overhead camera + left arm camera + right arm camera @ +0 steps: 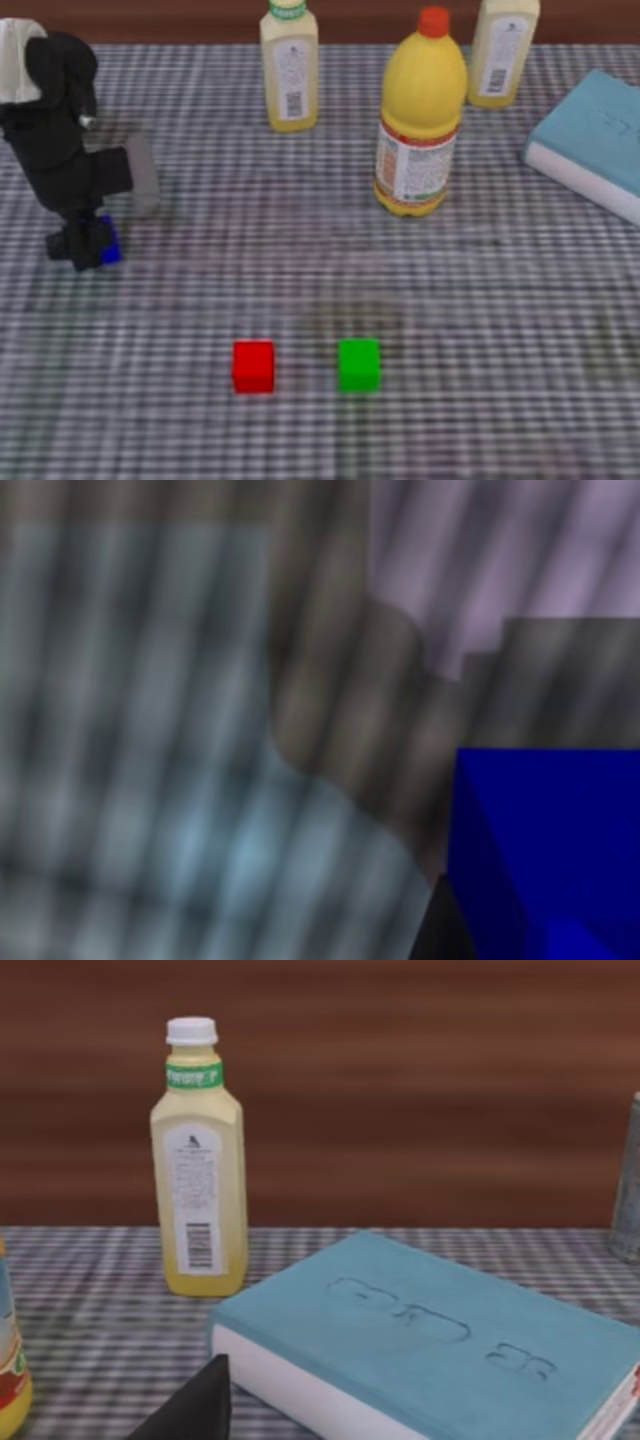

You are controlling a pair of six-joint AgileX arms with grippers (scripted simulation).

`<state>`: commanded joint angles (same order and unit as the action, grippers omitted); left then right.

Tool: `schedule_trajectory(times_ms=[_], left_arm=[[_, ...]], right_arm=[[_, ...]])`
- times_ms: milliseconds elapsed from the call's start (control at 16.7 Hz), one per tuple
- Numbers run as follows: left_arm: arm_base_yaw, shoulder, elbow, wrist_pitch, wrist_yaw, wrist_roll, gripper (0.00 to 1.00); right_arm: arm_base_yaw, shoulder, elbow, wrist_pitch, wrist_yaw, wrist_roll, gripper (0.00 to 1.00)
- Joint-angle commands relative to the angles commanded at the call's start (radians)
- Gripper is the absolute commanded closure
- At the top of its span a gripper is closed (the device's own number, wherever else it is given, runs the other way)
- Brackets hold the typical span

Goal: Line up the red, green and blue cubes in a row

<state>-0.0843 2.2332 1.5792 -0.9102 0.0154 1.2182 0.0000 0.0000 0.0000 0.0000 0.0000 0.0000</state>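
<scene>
The blue cube [109,248] is at the table's left side, and my left gripper [84,246] is shut on it. In the left wrist view the blue cube [550,850] fills the lower corner, with a dark finger [440,930] against its side. The red cube [253,366] and the green cube [359,364] sit side by side near the front middle, a cube's width or so apart, red to the left. My right arm is out of the top view. Only a dark tip of the right gripper [200,1410] shows in its wrist view, near the book.
Three yellow bottles stand at the back: one [290,65] left of centre, a large red-capped one [420,120] in the middle, and one [505,50] further right. A light blue book [590,140] lies at the back right.
</scene>
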Motion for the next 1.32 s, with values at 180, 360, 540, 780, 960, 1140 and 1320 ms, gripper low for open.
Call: schedule_trajectory(times_ms=[180,360,540,780,960,1140,1320], left_arm=[[0.008,-0.030,0.056,-0.084,0.001,-0.001,1.00],[0.017,-0.066,0.115,-0.185,-0.001,-0.004,1.00],[0.018,-0.080,0.136,-0.219,-0.002,-0.003,1.00],[0.010,-0.076,0.135,-0.216,-0.002,-0.003,1.00],[-0.055,-0.060,0.170,-0.231,-0.001,-0.050,1.00],[-0.212,-0.027,0.234,-0.265,-0.002,-0.151,1.00],[-0.425,0.010,0.309,-0.306,-0.003,-0.285,1.00]], right_arm=[[0.000,0.000,0.000,0.000,0.000,0.000,0.00],[0.000,0.000,0.000,0.000,0.000,0.000,0.00],[0.000,0.000,0.000,0.000,0.000,0.000,0.00],[0.000,0.000,0.000,0.000,0.000,0.000,0.00],[0.000,0.000,0.000,0.000,0.000,0.000,0.00],[0.000,0.000,0.000,0.000,0.000,0.000,0.00],[0.000,0.000,0.000,0.000,0.000,0.000,0.00]])
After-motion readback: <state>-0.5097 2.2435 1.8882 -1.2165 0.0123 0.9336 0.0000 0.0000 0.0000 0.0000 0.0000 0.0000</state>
